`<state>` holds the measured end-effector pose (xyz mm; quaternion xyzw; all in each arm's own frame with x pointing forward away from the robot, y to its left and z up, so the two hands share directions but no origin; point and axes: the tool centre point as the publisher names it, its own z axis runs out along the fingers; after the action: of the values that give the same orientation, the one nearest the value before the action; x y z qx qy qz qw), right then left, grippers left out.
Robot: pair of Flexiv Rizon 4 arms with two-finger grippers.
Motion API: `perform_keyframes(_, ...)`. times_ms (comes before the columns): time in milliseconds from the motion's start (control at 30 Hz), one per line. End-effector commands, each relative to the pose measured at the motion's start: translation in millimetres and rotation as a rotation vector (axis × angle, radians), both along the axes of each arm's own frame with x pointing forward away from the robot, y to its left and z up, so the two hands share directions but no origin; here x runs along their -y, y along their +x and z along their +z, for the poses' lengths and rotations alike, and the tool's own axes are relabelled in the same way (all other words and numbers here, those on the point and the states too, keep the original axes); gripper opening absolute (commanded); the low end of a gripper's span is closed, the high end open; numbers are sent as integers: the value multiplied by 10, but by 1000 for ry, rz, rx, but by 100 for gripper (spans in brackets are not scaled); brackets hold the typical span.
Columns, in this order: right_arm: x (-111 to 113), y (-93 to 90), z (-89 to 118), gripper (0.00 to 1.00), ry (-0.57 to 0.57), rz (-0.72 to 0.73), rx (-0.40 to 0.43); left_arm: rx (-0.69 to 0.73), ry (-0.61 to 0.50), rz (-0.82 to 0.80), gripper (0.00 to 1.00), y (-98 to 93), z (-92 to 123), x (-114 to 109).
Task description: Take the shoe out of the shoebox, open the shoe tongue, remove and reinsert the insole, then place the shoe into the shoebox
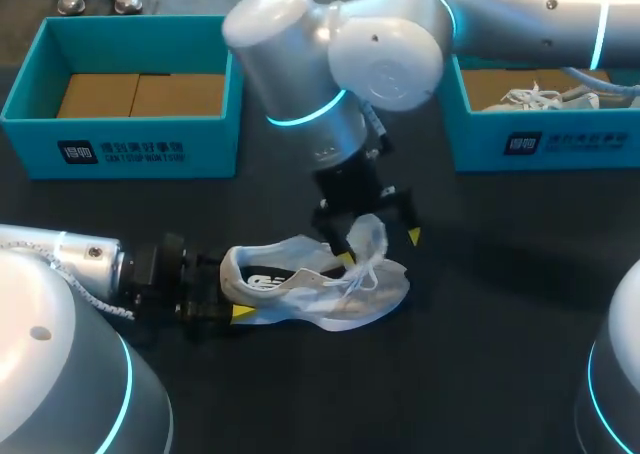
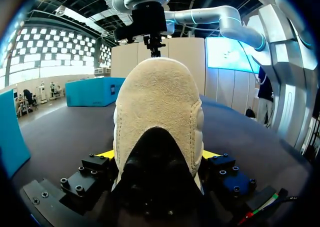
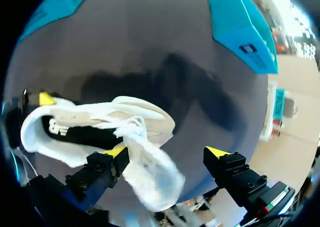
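The shoe lies on the table, and its heel is gripped by the left claw. The right claw is held wide open above it, with the raised tongue between the fingers. Two boxes are seen behind.

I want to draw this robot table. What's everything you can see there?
shoe: 1, white and beige, mid-table
boxed shoe: 1, white, in right box
left box: 1, teal, far left
right box: 1, teal, far right
cardboard: 1, brown, in left box
table: 1, dark
left end effector: 1, black, yellow tips, shut on shoe's heel
right end effector: 1, black, yellow tips, open over shoe
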<state>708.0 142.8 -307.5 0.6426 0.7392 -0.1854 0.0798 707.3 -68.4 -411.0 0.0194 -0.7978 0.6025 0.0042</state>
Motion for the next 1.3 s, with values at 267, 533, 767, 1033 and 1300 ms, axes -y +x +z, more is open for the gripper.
perform_keyframes(267,-253,131,346,100,-32,202,26,2,0,3,0,-12,5,-2)
perform_keyframes(533,-464,238,498,100,81,518,76,2,0,3,0,-12,5,-2)
perform_keyframes(767,-613,228,578,100,140,743,64,2,0,3,0,-12,5,-2)
perform_keyframes(1033,-789,205,593,0,171,872,76,2,0,3,0,-12,5,-2)
perform_keyframes(1300,-1117,243,470,0,203,1026,30,2,0,3,0,-12,5,-2)
